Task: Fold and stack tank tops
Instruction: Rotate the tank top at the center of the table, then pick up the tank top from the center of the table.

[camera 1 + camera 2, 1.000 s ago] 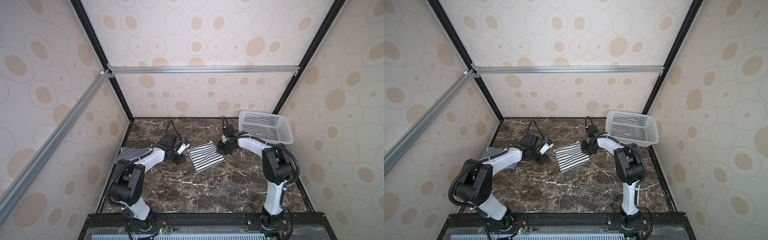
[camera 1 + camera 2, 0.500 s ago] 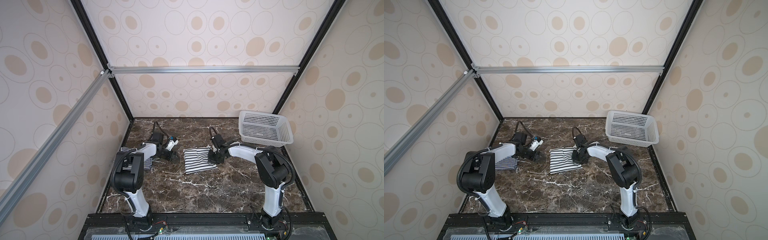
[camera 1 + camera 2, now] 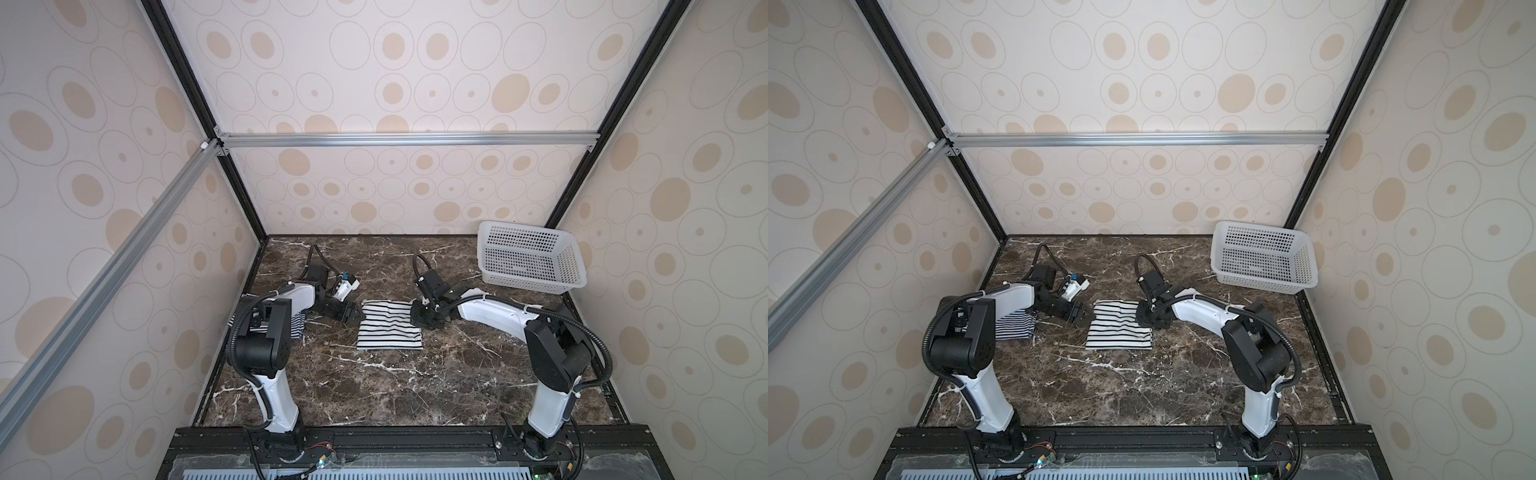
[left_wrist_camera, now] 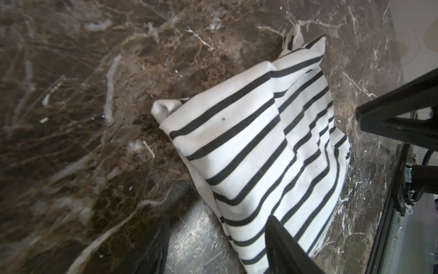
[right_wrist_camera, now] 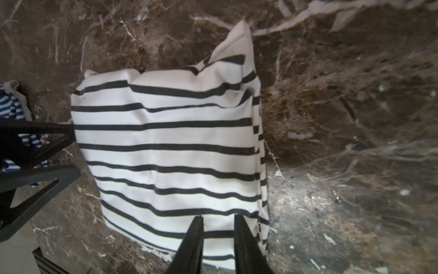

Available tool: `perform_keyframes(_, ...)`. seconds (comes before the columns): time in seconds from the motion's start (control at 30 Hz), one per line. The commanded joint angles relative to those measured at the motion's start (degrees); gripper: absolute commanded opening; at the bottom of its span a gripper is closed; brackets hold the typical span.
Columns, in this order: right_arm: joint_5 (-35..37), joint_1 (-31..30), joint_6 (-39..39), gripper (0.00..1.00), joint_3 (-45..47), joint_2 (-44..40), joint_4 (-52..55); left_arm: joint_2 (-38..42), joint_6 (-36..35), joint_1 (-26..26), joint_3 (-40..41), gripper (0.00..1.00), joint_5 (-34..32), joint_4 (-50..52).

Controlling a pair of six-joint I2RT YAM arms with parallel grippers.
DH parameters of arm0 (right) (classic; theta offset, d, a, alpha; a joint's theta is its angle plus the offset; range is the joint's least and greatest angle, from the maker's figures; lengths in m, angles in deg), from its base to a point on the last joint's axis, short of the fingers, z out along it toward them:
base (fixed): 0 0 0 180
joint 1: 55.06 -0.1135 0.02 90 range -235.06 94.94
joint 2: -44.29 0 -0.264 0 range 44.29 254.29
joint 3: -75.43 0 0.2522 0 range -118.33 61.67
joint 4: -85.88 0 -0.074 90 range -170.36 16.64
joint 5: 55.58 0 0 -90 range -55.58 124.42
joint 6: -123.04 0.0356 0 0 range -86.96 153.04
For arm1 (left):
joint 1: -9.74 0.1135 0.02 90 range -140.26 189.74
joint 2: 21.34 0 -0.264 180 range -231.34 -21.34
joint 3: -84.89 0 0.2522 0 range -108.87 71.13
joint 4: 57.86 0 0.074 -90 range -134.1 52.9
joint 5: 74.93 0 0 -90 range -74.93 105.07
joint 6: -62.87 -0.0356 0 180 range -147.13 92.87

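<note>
The white tank top [image 3: 390, 331] has thin black stripes. Left of it, the other tank top [image 3: 1015, 328] has tight blue and white stripes. The plastic basket [image 3: 519, 243] is white with tiny holes. The marble table [image 3: 374, 390] is dark brown with white lines.

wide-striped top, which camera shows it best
The right wrist view: the wide-striped top fills much of the frame, folds and stripes clear, only one edge behind the fingers. The left wrist view shows it close but cut off by the frame. Both top views show it small, its right side partly hidden by the right gripper.
</note>
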Motion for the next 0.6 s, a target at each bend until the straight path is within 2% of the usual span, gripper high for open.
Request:
perform_keyframes(0.0,0.5,0.2,-0.6,0.25,-0.4,3.7,1.1,-0.8,-1.4,0.1,0.5,0.65,2.6,2.4)
perform_keyframes(0.17,0.1,0.2,-0.3,0.24,0.5,6.1,0.2,-1.4,-3.2,0.1,2.4,0.67,2.6,3.1)
perform_keyframes(0.57,-1.8,-1.9,4.0,0.23,2.8,6.7,-3.4,-3.6,-2.2,0.1,3.9,0.67,-0.1,1.4)
